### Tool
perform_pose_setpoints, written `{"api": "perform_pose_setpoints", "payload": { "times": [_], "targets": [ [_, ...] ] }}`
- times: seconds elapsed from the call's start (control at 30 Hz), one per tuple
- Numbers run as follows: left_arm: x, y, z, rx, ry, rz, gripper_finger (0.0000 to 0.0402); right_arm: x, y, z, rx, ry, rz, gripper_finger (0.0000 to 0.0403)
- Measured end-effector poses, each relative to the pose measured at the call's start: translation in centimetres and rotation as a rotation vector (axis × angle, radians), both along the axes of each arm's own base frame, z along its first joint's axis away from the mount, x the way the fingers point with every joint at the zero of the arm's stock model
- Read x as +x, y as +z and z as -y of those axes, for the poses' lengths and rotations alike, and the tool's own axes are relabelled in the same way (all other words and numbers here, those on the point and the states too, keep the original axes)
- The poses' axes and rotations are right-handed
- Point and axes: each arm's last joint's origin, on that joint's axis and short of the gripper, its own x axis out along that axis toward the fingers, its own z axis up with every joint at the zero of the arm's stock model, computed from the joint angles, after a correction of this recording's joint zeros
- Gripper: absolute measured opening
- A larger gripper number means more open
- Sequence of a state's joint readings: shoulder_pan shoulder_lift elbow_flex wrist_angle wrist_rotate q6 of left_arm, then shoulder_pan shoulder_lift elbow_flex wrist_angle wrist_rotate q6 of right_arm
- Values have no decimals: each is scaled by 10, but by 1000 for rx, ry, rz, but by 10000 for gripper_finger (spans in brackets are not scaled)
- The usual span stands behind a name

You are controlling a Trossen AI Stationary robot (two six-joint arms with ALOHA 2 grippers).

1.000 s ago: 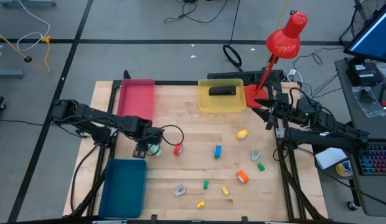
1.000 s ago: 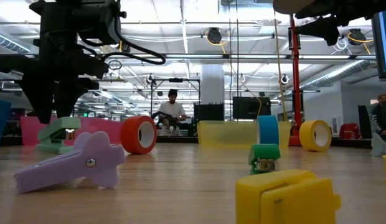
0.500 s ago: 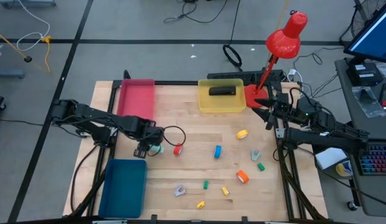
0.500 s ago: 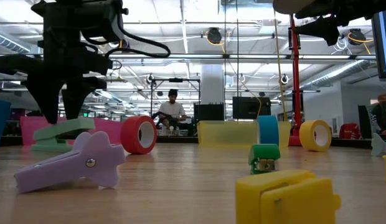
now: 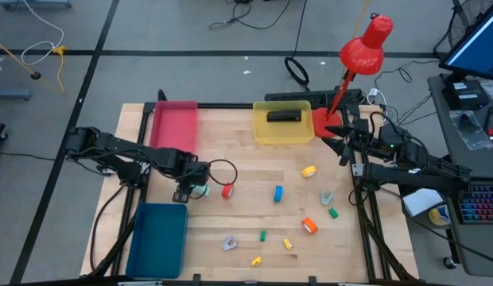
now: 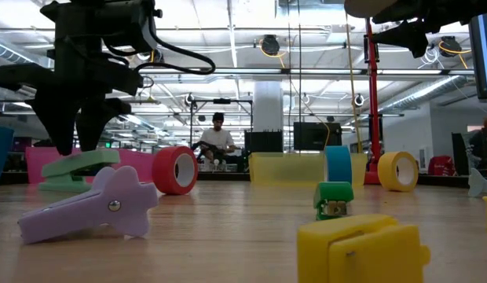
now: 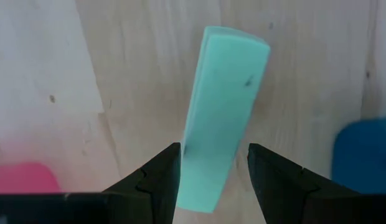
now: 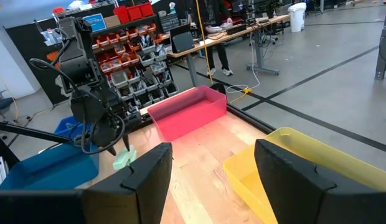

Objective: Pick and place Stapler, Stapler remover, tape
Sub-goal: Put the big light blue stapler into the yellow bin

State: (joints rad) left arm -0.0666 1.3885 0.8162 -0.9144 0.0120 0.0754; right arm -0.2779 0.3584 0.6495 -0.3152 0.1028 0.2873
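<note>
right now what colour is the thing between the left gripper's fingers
Mint green, a pale teal stapler; it shows best in the left wrist view, between the left gripper fingers.

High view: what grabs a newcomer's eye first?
The red desk lamp at the table's far right corner stands out most. Next, the left pincer at the table's left, straddling the mint green stapler, fingers open either side. Coloured tape rolls and small pieces dot the wood between the pink tray, yellow tray and blue tray.

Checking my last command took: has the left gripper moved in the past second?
Yes. In the low view the left gripper has shifted slightly toward the red tape.
</note>
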Motion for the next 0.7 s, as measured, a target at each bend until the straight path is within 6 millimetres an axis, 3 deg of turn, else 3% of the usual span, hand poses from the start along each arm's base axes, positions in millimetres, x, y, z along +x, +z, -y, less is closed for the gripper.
{"api": "perform_pose_setpoints", "payload": {
  "times": [0.2, 0.53, 0.7],
  "targets": [
    [2, -2, 0, -13, 23, -4, 186, 0, 0, 0, 0, 0, 0, 224],
    [12, -38, 2, -18, 84, -183, 186, 0, 0, 0, 0, 0, 0, 224],
    [13, -42, 2, -16, 101, -211, 186, 0, 0, 0, 0, 0, -1, 224]
  ]
}}
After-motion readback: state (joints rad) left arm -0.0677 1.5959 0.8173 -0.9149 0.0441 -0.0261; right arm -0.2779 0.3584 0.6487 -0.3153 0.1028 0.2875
